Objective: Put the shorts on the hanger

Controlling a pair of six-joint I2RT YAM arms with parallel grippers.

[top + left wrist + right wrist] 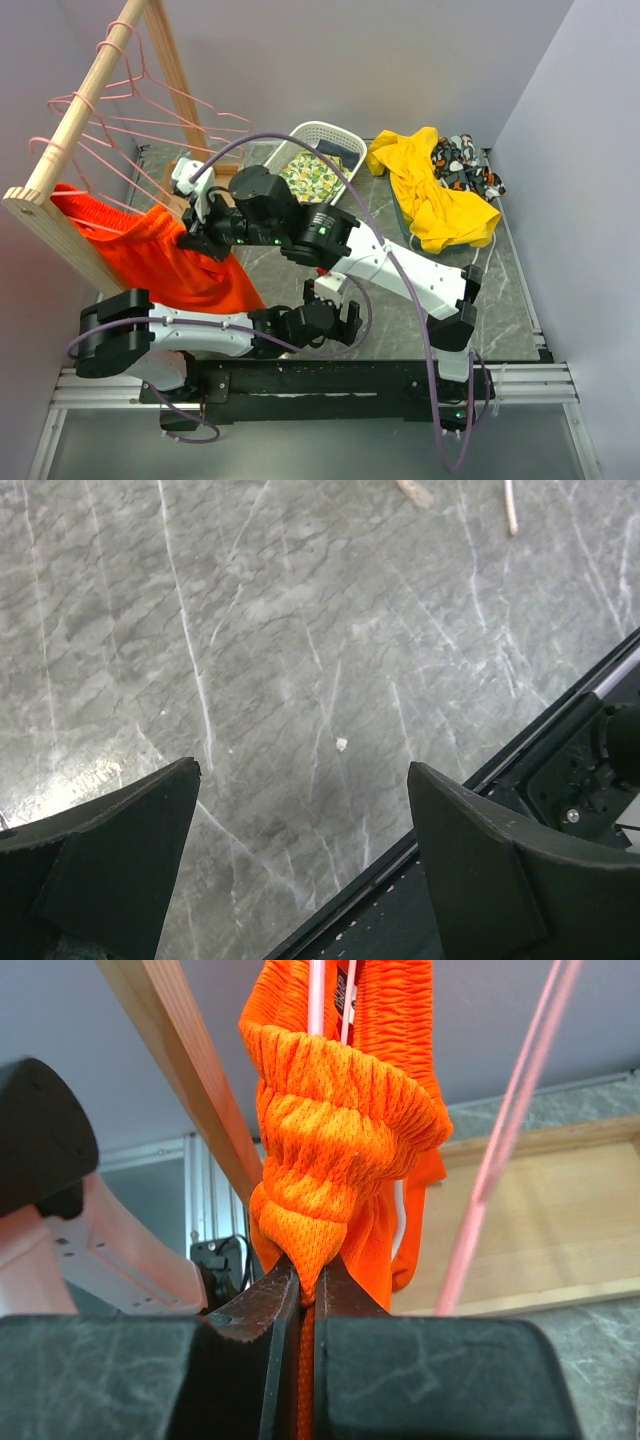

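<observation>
The orange-red shorts [160, 255] hang at the near end of the wooden rack, waistband up. In the right wrist view the gathered waistband [345, 1110] is bunched, with a thin pink hanger wire [317, 995] running up out of it. My right gripper [200, 238] reaches left across the table and is shut on a fold of the shorts [310, 1280]. Several more pink hangers [120, 130] hang on the rack rail behind. My left gripper [330, 322] is low near the table's front edge; its jaws are wide apart and empty [305, 780] over bare marble.
The wooden rack [95, 100] stands slanted along the left side, its post [190, 1080] close to my right fingers. A white basket [335, 135] with lemon-print cloth, a yellow garment [435, 195] and a patterned cloth [465, 165] lie at the back right. A black rail [560, 750] borders the near edge.
</observation>
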